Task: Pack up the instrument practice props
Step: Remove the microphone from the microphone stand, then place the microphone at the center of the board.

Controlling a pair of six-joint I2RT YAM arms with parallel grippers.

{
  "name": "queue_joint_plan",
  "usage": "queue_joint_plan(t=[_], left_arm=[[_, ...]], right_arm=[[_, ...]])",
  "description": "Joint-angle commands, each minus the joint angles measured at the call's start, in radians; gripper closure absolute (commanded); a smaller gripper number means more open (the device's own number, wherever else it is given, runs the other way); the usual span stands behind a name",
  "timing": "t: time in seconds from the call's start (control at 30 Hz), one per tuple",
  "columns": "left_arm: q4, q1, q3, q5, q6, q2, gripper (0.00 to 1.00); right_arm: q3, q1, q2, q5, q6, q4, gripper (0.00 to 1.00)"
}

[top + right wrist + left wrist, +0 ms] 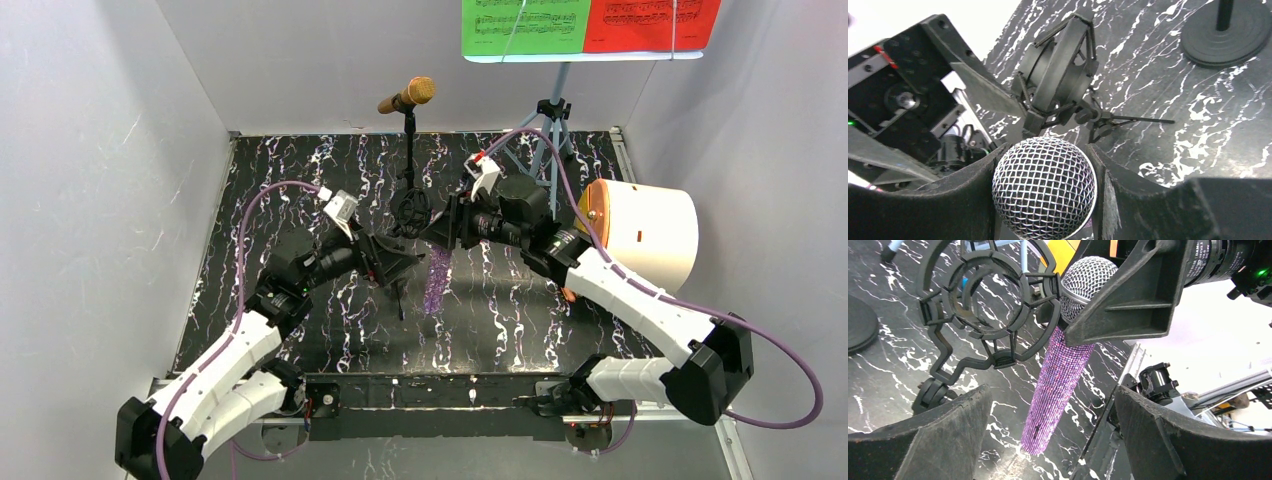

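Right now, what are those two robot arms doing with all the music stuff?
The right arm's fingers are shut on the mesh head of the purple glitter microphone, with its sparkly handle pointing down towards the table. The left arm's fingers are open, right beside the black ring mount. At the back, the gold microphone sits on its stand, and the score sheets are not yet packed.

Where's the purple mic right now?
Top view, table centre: the purple mic hangs handle-down from the right gripper, clamped at its mesh head, beside the black shock mount.
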Motion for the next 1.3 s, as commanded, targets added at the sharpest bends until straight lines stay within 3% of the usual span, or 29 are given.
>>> queue_joint_plan(t=[0.0,0.33,0.57,0.7,0.9,1.1,1.13,1.27], left_arm=[[0.07,-0.018,-0.016,0.076,-0.027,0.016,0.1],[0.069,-0.213,-0.004,-0.043,0.039,0.109,0.11],[0.019,-0.224,0.014,-0.129,0.08,0.122,0.17],[0.026,-0.229,0.026,-0.069,0.082,0.151,0.33],[0.064,-0.25,0.029,-0.005,0.091,0.174,0.42],[-0.025,-0.251,0.069,-0.023,0.146,0.134,0.81],[-0.064,-0.251,0.084,-0.031,0.164,0.127,0.86],[-0.256,-0.251,0.157,-0.104,0.238,0.092,0.99]], right_arm=[[-0.043,-0.005,-0.066,-0.048,0.143,0.175,0.99],[-0.151,-0.005,-0.094,-0.109,0.265,0.326,0.99],[-0.18,-0.005,-0.104,-0.143,0.294,0.36,0.99],[-0.195,-0.006,-0.106,-0.15,0.306,0.38,0.99],[-0.209,-0.006,-0.107,-0.159,0.321,0.404,0.99],[-0.222,-0.006,-0.114,-0.175,0.314,0.424,0.98],[-0.227,-0.006,-0.118,-0.178,0.31,0.427,0.94],[-0.234,-0.007,-0.152,-0.174,0.263,0.408,0.56]])
